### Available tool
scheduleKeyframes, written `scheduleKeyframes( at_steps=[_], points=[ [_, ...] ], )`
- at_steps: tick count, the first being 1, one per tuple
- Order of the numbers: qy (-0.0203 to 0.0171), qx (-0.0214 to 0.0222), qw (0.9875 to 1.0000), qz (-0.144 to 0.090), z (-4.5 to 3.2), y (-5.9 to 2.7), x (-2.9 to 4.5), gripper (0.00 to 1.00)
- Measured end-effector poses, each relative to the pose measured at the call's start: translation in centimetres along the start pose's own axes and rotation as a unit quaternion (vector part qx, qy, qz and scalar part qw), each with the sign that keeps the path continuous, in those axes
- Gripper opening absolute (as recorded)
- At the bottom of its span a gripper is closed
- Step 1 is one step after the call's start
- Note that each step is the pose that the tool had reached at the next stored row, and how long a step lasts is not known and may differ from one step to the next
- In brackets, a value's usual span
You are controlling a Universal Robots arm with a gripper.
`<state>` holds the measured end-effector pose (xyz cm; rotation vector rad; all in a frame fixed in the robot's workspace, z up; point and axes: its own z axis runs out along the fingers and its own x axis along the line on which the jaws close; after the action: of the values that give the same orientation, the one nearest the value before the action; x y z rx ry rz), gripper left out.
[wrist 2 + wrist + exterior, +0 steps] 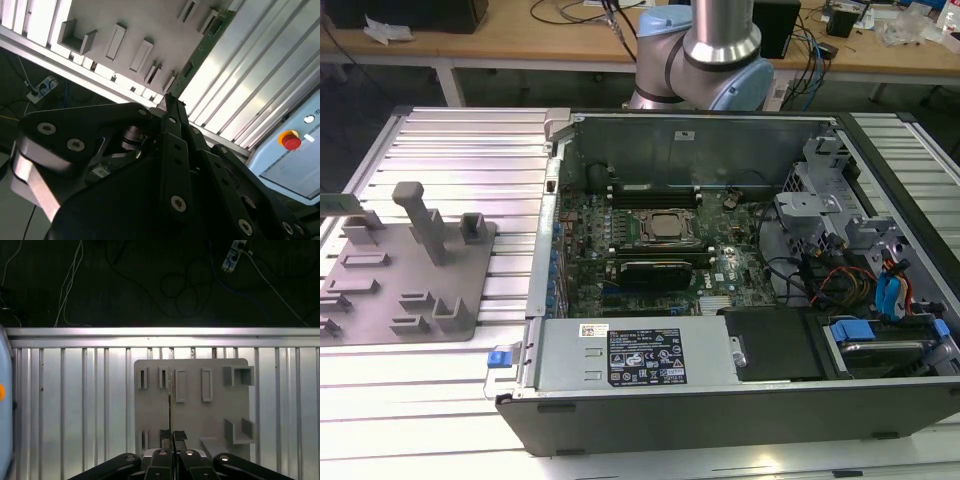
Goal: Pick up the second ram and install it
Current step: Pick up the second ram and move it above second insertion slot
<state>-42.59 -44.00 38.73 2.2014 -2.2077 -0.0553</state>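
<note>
- Step in hand: the pick-up half of the task. The gripper (172,436) is at the grey fixture plate (200,420), which lies on the ribbed aluminium table (470,150) at the exterior view's left, well apart from the open computer case (700,150). I judge that nothing of the install has begun.
- The second ram (202,50) is a thin green stick standing on its long edge. It runs out from the fingertips over the plate. In the first wrist view it shows edge-on as a fine line.
- In the exterior view its green end sits by the plate's edge, at that view's left.
- Jaws: drawn together with the stick pinched between the pads, in both wrist views. The stick has cleared the plate's holders.
- By my judgement, the next move calls for a steady carry and a firm grip. It must not twist so thin a board, which has to stay on edge to meet a memory slot beside the processor socket (665,228).
</note>
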Motion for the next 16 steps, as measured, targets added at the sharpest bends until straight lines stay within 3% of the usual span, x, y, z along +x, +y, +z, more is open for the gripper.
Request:
scheduleKeyframes(
  at_steps=[4,11,16],
  points=[
    [0.0000,0.0000,1.0000,0.000,-1.29,0.06,-0.01,0.09],
    [0.0000,0.0000,1.0000,0.000,-5.92,0.25,-0.05,0.09],
    [0.0000,0.0000,1.0000,0.000,-6.75,0.28,-0.06,0.09]
  ],
)
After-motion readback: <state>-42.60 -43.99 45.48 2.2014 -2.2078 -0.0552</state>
